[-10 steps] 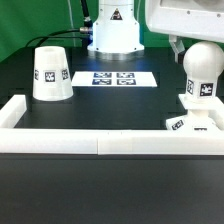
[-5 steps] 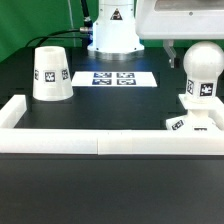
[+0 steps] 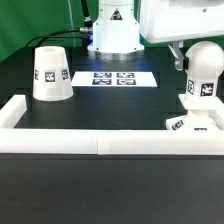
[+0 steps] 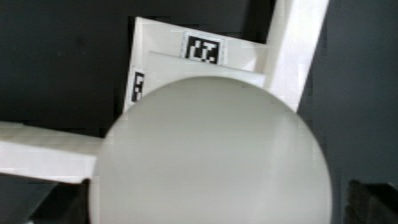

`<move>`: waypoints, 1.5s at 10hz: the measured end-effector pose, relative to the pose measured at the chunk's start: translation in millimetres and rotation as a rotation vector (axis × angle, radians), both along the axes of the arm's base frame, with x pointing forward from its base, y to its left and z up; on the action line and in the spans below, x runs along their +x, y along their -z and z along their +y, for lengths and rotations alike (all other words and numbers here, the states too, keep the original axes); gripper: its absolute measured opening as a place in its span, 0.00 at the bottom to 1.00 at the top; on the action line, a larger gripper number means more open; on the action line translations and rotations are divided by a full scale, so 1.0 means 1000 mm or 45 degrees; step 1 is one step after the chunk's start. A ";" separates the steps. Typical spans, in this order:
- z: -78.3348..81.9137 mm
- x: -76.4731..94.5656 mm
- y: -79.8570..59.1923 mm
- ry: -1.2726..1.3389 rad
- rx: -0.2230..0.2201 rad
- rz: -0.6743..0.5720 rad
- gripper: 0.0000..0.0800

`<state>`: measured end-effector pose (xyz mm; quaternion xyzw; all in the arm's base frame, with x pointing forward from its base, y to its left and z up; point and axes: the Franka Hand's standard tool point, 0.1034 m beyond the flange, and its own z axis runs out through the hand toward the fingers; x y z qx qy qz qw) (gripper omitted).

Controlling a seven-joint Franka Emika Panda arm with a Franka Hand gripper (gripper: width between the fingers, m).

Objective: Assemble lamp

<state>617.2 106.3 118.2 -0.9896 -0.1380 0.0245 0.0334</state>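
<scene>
The round-headed white bulb (image 3: 204, 68) stands upright on the small flat square base (image 3: 190, 123) at the exterior view's right, next to the white wall. My gripper (image 3: 200, 48) hangs right above the bulb's head, open, with one dark finger (image 3: 179, 52) beside the head; the other finger is hidden. In the wrist view the bulb's head (image 4: 210, 150) fills the picture between my gripper's (image 4: 214, 205) dark fingertips, and the tagged base (image 4: 192, 52) shows beyond it. The truncated-cone shade (image 3: 50, 74) stands alone at the exterior view's left.
The marker board (image 3: 116, 77) lies flat at the table's middle, in front of the arm's white pedestal (image 3: 112, 35). A long white wall strip (image 3: 100, 142) runs across the front, with short side pieces at both ends; it also shows in the wrist view (image 4: 295, 40).
My gripper has turned in place over the bulb's head. The bulb, base and shade have not moved.
</scene>
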 end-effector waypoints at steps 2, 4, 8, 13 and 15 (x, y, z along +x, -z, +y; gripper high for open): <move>-0.001 0.000 0.000 -0.214 0.001 -0.015 0.87; -0.003 0.000 0.000 -0.388 0.000 -0.023 0.87; -0.006 0.001 0.001 -0.693 -0.015 -0.033 0.87; -0.008 0.000 0.001 -0.834 -0.018 -0.034 0.72; -0.008 0.000 0.001 -0.807 -0.020 -0.033 0.72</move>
